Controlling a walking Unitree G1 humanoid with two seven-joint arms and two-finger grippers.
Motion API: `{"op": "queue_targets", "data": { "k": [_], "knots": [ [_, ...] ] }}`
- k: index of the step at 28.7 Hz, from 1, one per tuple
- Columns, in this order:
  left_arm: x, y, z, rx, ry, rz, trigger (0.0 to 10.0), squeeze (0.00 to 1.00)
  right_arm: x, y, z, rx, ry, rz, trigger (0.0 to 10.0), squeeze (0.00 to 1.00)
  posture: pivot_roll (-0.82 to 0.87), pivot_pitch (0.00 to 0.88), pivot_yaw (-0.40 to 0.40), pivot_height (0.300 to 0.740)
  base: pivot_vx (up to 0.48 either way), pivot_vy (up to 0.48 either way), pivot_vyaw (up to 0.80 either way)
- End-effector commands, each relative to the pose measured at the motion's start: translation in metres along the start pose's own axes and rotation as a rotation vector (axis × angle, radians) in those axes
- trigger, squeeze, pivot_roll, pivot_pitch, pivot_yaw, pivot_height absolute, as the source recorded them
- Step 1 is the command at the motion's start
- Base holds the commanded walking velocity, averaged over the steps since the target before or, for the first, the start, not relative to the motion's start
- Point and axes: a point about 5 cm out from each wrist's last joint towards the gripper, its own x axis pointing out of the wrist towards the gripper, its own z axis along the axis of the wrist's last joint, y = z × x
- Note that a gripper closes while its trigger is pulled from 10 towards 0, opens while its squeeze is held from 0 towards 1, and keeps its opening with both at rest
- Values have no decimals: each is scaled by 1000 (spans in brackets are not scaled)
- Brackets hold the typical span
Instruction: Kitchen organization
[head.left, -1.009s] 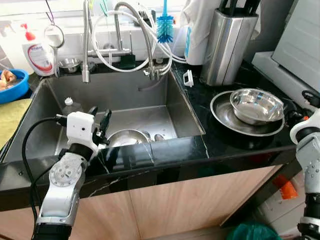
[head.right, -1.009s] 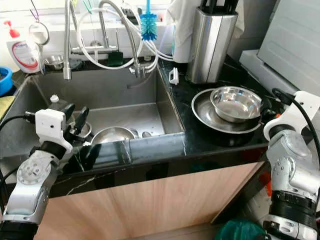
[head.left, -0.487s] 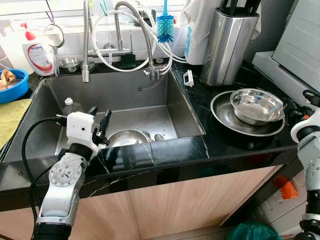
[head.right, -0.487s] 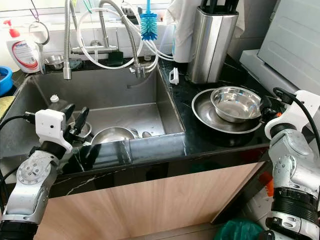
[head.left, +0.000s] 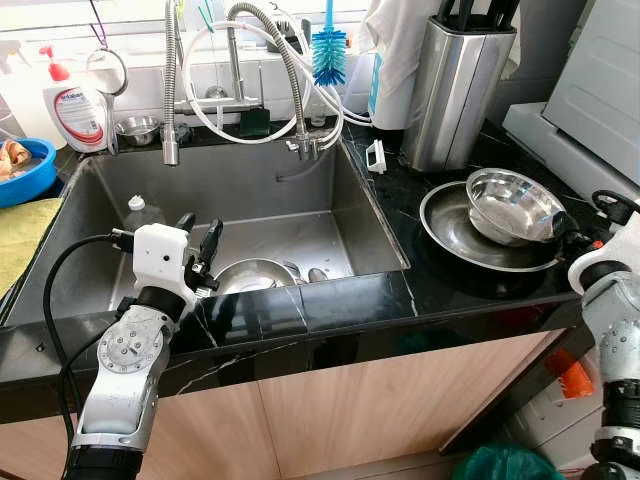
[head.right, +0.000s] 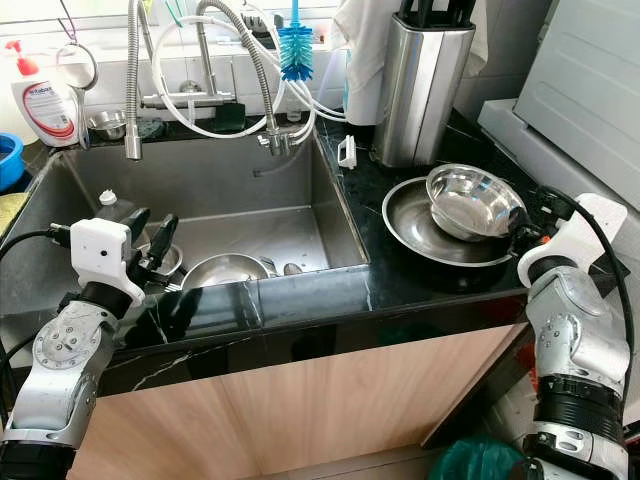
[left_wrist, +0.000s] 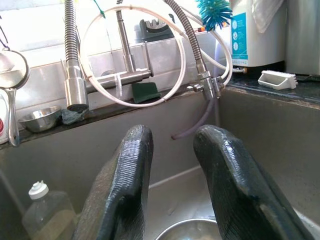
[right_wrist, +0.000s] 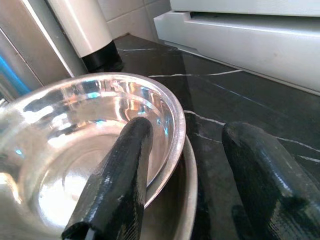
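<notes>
Right gripper (right_wrist: 185, 175) spread wide across the rim of the steel bowl (head.right: 470, 203), one finger (right_wrist: 120, 175) inside the bowl, the other outside over the black counter (right_wrist: 240, 95). Bowl tipped up on its far side, nested in the wide steel plate (head.right: 415, 232) beneath. Looks like the pick-up step: closing on the rim, then a lift clear of the plate, likely next.

Further off, left gripper (head.left: 197, 240) parted and empty, poised over the sink (head.left: 250, 190), just above another steel bowl (head.left: 255, 273) on the sink floor, with a small clear bottle (left_wrist: 45, 215) beside it.

Behind the sink: white pump bottle (head.left: 78, 105) with a red-and-blue label, print too small to read. Blue-labelled carton (left_wrist: 252, 30), text illegible.
</notes>
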Motion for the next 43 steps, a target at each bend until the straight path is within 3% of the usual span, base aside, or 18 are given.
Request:
{"op": "queue_targets", "data": {
  "k": [1, 8, 20, 31, 43],
  "knots": [
    [2, 2, 3, 30, 2, -2, 10000, 0, 3, 4, 4, 9, -8, 10, 10000, 0, 46, 9, -21, 740, 0, 0, 0],
    [3, 2, 3, 32, -1, 0, 10000, 0, 4, 10, 16, 34, -69, 35, 10000, 0, 47, 7, -20, 740, 0, 0, 0],
    [2, 3, 3, 38, 4, -4, 10000, 0, 8, 12, 11, 57, -56, 13, 10000, 0, 51, 7, -20, 740, 0, 0, 0],
    [2, 4, 4, 45, -1, -3, 10000, 0, 11, 24, 16, 170, -63, 41, 10000, 0, 53, 7, -21, 740, 0, 0, 0],
    [2, 3, 4, 43, -3, -5, 10000, 0, 12, 17, 24, 211, -88, -33, 10000, 0, 53, 7, -23, 740, 0, 0, 0]
  ]
}}
